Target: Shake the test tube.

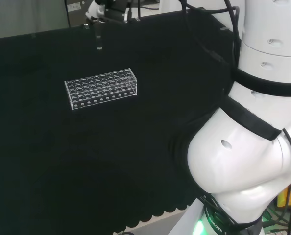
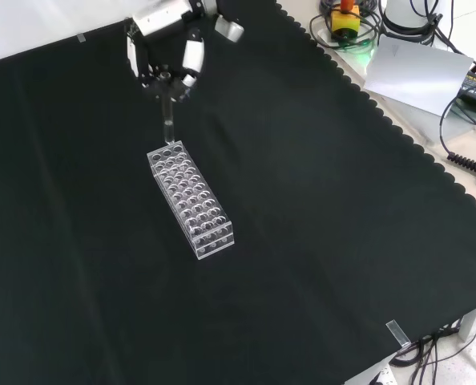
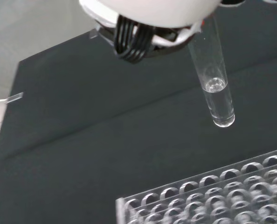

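The test tube (image 3: 215,88) hangs from my hand (image 2: 164,52), its top pinched between my curled fingertips (image 2: 191,60) and its rounded bottom pointing down, clear of the worktop (image 2: 318,241). In the wrist view a little clear liquid sits in the lower part of the tube, with the surface showing as a bright ring partway up. The tube looks close to upright in the front view and slightly tilted in the wrist view.

Below the tube and off to one side stands a clear plastic rack (image 2: 191,200) with rows of round holes. In the front view the tube's bottom is just above the rack's far end; whether it touches the rack I cannot tell there. In the head view the tube (image 1: 99,39) hangs above and beyond the rack (image 1: 101,88), with black cloth visible between them, so it is held in the air. In the wrist view the rack's near corner (image 3: 213,196) lies below the tube with a gap of cloth between.

The rack's holes look empty as far as I can see. My own white links (image 1: 253,147) stand large at the right of the head view, away from the tube.
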Motion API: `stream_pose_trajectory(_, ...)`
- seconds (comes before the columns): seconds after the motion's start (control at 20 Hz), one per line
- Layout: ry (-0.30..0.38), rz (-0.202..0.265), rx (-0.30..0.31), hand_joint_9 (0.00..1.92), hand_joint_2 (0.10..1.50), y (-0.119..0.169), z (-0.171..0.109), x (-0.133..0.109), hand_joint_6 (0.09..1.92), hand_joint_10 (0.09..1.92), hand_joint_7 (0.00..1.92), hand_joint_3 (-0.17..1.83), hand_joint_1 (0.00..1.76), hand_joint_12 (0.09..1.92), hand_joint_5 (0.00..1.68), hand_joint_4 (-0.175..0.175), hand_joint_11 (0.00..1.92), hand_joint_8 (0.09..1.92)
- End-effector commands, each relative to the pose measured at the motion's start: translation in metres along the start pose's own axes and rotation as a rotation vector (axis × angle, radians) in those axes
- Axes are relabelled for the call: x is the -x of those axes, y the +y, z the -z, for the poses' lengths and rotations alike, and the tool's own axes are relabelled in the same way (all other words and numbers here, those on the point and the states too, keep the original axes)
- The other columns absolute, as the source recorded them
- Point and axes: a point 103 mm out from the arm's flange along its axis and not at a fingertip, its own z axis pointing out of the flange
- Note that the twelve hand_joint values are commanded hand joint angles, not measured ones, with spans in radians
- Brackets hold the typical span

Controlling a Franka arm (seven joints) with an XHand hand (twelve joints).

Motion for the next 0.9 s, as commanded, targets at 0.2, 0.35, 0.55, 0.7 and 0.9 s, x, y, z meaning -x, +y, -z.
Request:
stream_pose_trajectory(0.2, -0.053, -0.185, 0.077, 1.54, 0.67, 0.004, 0.046, 0.111, 0.52, 0.68, 1.71, 0.59, 1.22, 1.05, 1.34, -0.175, 1.07, 0.52)
stream_pose_trajectory(0.35, -0.086, -0.241, 0.101, 1.54, 0.67, 0.001, 0.061, 0.142, 0.52, 0.68, 1.71, 0.60, 1.22, 1.05, 1.34, -0.175, 1.07, 0.52)
stream_pose_trajectory(0.55, -0.106, -0.281, 0.117, 1.54, 0.67, -0.001, 0.072, 0.165, 0.52, 0.68, 1.71, 0.60, 1.22, 1.05, 1.34, -0.175, 1.07, 0.52)
stream_pose_trajectory(0.7, -0.113, -0.285, 0.123, 1.54, 0.67, -0.001, 0.071, 0.163, 0.52, 0.68, 1.71, 0.60, 1.22, 1.05, 1.34, -0.175, 1.07, 0.52)
stream_pose_trajectory(0.9, -0.087, -0.252, 0.107, 1.54, 0.67, 0.001, 0.063, 0.150, 0.52, 0.68, 1.71, 0.60, 1.22, 1.05, 1.34, -0.175, 1.07, 0.52)
